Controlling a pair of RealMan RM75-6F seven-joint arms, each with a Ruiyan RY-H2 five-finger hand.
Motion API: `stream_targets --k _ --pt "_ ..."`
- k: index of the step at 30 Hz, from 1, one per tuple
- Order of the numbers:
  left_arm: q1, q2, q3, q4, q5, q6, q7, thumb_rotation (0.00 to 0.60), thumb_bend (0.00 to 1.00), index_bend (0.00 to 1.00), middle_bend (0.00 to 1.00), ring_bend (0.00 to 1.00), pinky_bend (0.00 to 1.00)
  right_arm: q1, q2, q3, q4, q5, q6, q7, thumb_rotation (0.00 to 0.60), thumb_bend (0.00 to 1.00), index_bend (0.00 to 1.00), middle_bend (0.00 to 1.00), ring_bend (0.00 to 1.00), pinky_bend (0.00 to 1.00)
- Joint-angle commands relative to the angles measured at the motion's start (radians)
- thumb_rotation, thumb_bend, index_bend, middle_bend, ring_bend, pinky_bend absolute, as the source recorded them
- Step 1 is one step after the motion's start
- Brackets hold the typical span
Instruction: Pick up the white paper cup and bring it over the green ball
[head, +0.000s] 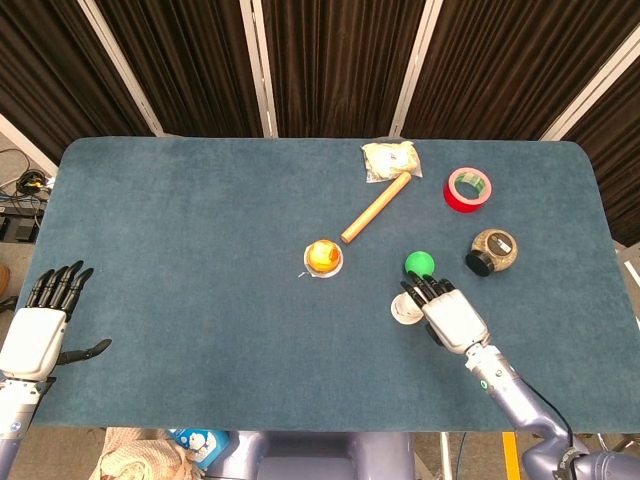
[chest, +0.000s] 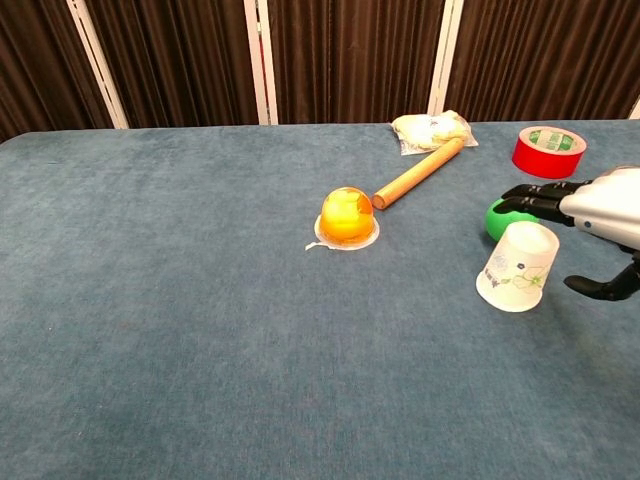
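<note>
The blue table carries everything, and I take the green ball as the landmark. The right hand is just in front of the ball, toward the robot, with its fingers stretched out flat above the white paper cup and the thumb away from the cup wall; it seems to hold nothing, the fingers are apart. The left hand is far to the left of the ball, off the near table corner, with fingers apart and nothing in it. The cup stands upside down on the cloth, just in front of the ball and slightly to its left, close but apparently not touching; it does not cover the ball. Behind the ball and to the right is the red tape roll, and directly right is a small jar on its side. Behind and left lies the wooden stick, further back the plastic bag, and left the orange jelly cup. I judge the risk like this: if the hand closes again carelessly, the fingers can push the light cup over, or hit the ball so that it rolls away.
</note>
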Motion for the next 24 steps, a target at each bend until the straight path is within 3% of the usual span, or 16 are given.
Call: stream_targets --k 1,6,11,17,24 --pt "0.000 0.000 0.000 0.000 0.000 0.001 -0.001 0.600 0.02 0.00 0.00 0.00 0.00 -0.013 0.027 -0.002 -0.037 0.016 0.024 -0.041 0.600 0.41 0.00 0.00 0.07 0.20" --pt "0.001 0.001 0.001 -0.001 0.002 0.002 -0.001 0.600 0.02 0.00 0.00 0.00 0.00 -0.053 0.099 -0.009 -0.099 0.007 0.093 -0.044 0.600 0.41 0.00 0.00 0.05 0.18" --pt "0.001 -0.001 0.002 0.000 0.005 0.004 0.003 0.600 0.02 0.00 0.00 0.00 0.00 -0.141 0.182 -0.028 -0.126 -0.067 0.247 0.043 0.600 0.41 0.00 0.00 0.00 0.11" --pt "0.003 -0.006 0.001 0.005 0.010 0.012 0.014 0.600 0.02 0.00 0.00 0.00 0.00 -0.305 0.219 -0.072 -0.057 -0.134 0.482 0.195 0.600 0.41 0.00 0.00 0.00 0.08" --pt "0.004 -0.012 -0.004 0.019 0.018 0.027 0.014 0.600 0.02 0.00 0.00 0.00 0.00 -0.407 0.204 -0.089 0.019 -0.173 0.611 0.310 0.600 0.41 0.00 0.00 0.00 0.05"
